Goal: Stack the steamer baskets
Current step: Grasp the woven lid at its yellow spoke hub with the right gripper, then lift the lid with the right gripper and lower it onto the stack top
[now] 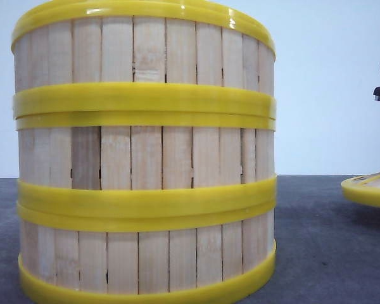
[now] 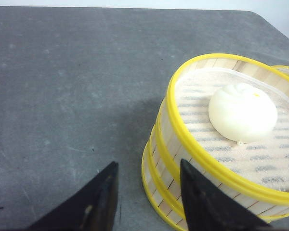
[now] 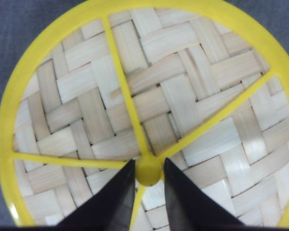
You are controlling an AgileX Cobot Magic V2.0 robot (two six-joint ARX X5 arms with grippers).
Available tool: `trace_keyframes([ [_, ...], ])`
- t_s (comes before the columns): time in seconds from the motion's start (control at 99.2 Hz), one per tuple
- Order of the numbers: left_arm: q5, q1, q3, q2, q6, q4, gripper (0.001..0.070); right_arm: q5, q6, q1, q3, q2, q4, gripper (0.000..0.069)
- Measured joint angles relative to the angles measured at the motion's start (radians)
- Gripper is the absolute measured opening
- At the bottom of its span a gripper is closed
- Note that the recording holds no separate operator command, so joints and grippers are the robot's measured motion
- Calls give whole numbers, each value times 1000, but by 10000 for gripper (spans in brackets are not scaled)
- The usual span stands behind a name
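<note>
Baskets first: my three steamer baskets already stand as one column, each seated square on the one below, filling most of the front view and set toward the left of the grey surface. Their walls are pale vertical wooden slats, slightly uneven in tone, bound by thick glossy yellow plastic rims where each tier meets the next. From my left wrist the top tier is open and lined with a thin white cloth, and a smooth round white bun sits on it.

Next in size is the flat lid, a yellow ring with slim yellow spokes over a woven pale bamboo weave. It shows at the right edge of the front view, apart from the stack and, I judge, lifted off the surface.

My right gripper has its dark fingers closed in on the small round yellow knob at the lid's hub, pinching it from both sides. My left gripper is spread and holds nothing, one finger over the bare surface and the other just beside the stack's wall.

What the coming move turns on, as I judge it: the open top lies to the left of my right gripper, so the lid must travel leftward and come down flat, centred over the bun.
</note>
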Motion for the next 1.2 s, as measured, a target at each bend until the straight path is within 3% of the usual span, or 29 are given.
trace_keyframes([
  [0.161,0,0,0,0,0,0,232,-8,0,-2,2,3,0,58],
  [0.494,0,0,0,0,0,0,232,-9,0,-3,11,-13,-20,56],
  [0.797,0,0,0,0,0,-8,232,-46,0,21,193,-159,-87,56],
  [1.049,0,0,0,0,0,-8,232,-217,-1,181,421,-208,-232,55],
  [1.2,0,0,0,0,0,-7,232,-222,-2,352,550,-208,-275,55],
])
